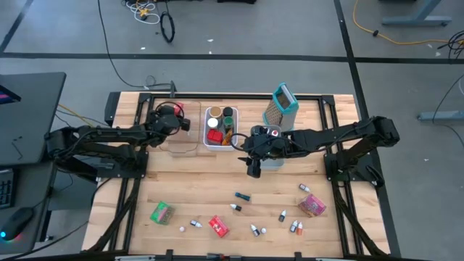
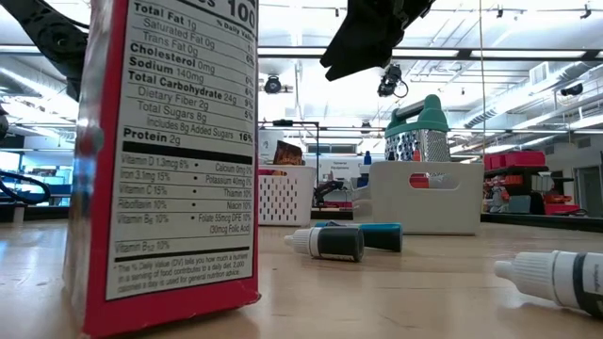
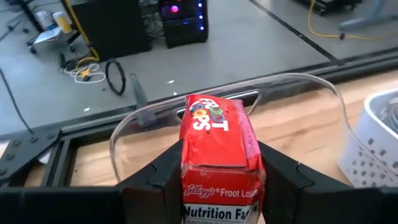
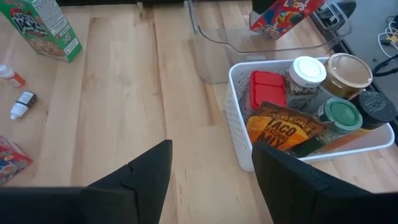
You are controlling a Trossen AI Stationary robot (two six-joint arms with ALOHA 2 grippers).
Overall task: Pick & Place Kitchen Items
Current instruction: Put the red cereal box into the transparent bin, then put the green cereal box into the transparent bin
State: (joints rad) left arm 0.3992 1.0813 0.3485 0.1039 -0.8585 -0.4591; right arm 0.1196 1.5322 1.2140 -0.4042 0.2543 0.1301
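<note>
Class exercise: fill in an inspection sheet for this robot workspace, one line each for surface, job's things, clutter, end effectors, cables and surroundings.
Surface: wooden table, bare between items.
Job's things: red cereal box held over clear bin; white basket holds jars and a taco packet; green box and small bottles lie loose.
Clutter: grater behind grey bin.
End effectors: left end effector grips the cereal box; right end effector open, empty, near the basket.
Cables: loose on the floor.
Surroundings: desk at left; other benches, shelving and a lit computer tower beyond.
</note>
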